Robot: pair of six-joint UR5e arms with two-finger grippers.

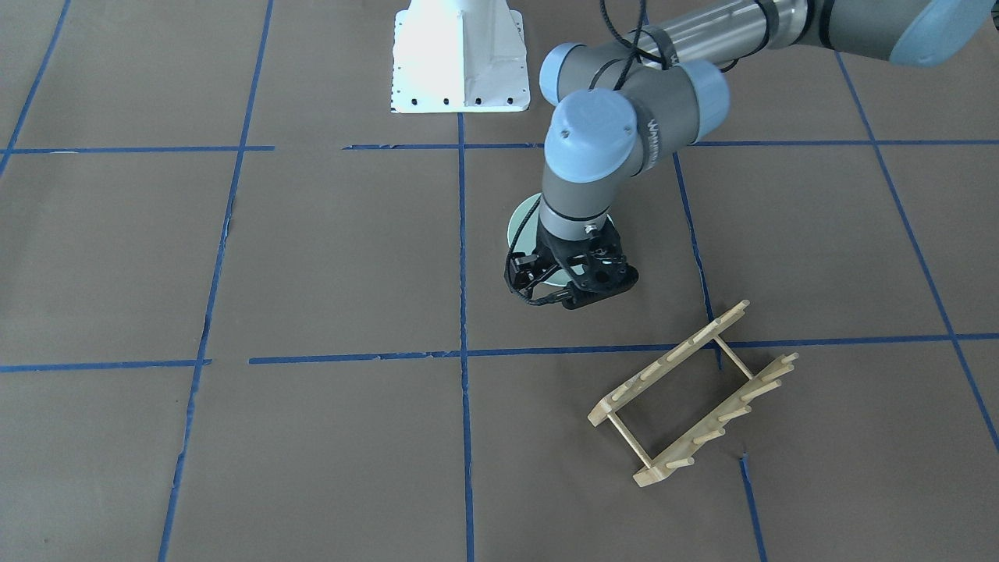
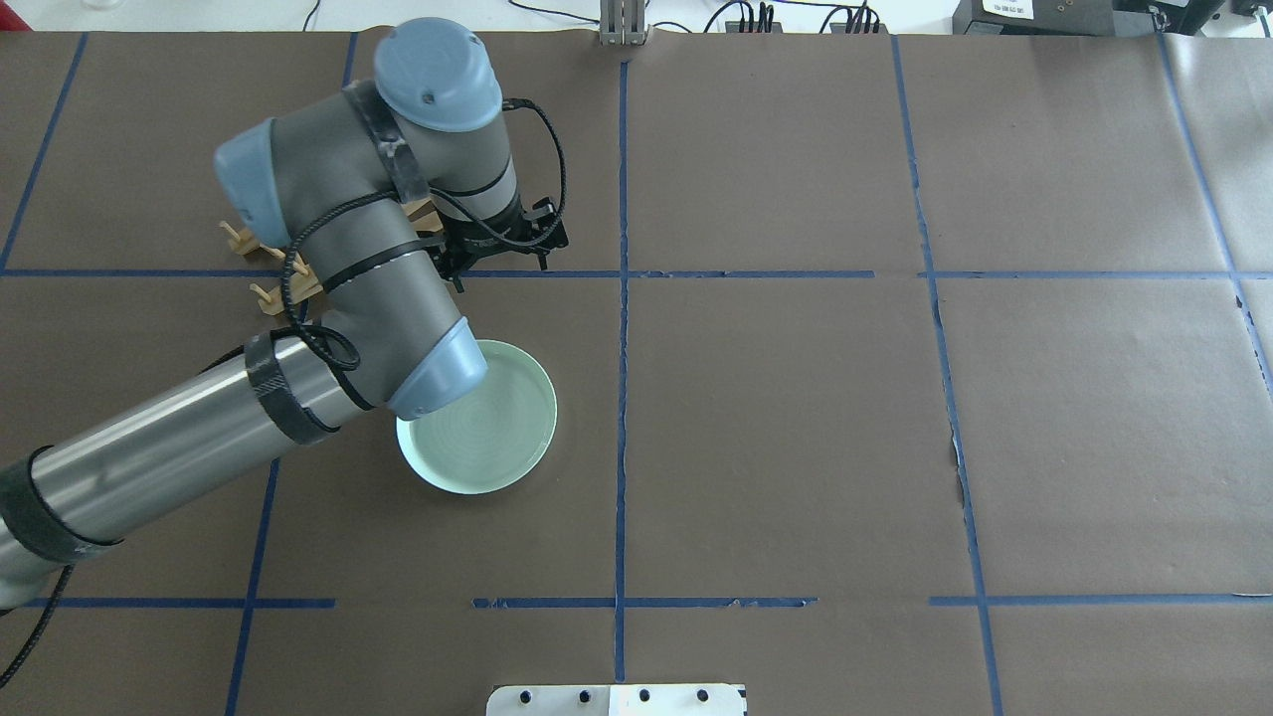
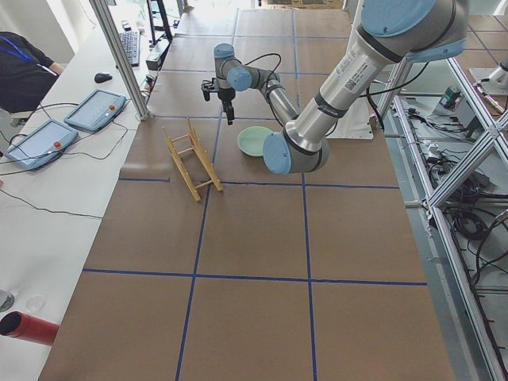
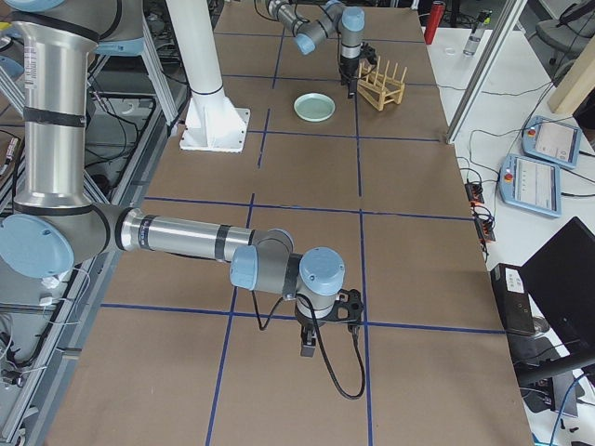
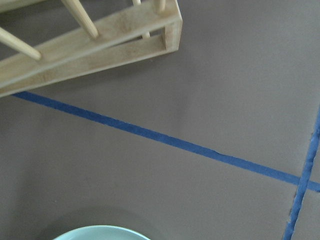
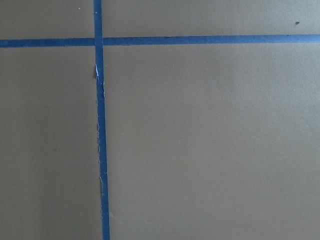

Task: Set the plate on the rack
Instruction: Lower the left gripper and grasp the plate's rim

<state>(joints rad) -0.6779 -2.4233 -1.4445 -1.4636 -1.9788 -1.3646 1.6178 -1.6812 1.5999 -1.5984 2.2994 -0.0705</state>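
Two arms are over the table, and only one is close to the work. The left gripper (image 3: 229, 115) hangs pointing straight down above the brown paper table (image 2: 796, 447), over the strip between the plate (image 2: 487, 438) and the rack (image 1: 671, 361). From above, its fingers are tucked out of sight under the wrist. From the side they read as one thin dark shape, so I cannot tell how the jaws stand. It is not carrying the plate.

The mint-green plate lies flat on the paper, right side up, with the left arm (image 2: 179, 447) covering part of it in the overhead view. The light wooden rack stands on its two rails, pegs up, skewed to the blue tape grid (image 2: 622, 398). It is near the plate but apart from it. The left wrist camera catches a rack corner at the top and the plate's rim at the bottom, with a tape line running between them.

Down at the robot's right end of the table, the right gripper (image 4: 307, 351) points down, well above the table near a tape crossing and well apart from plate and rack. Only the side view shows it, and its jaws are wide open.
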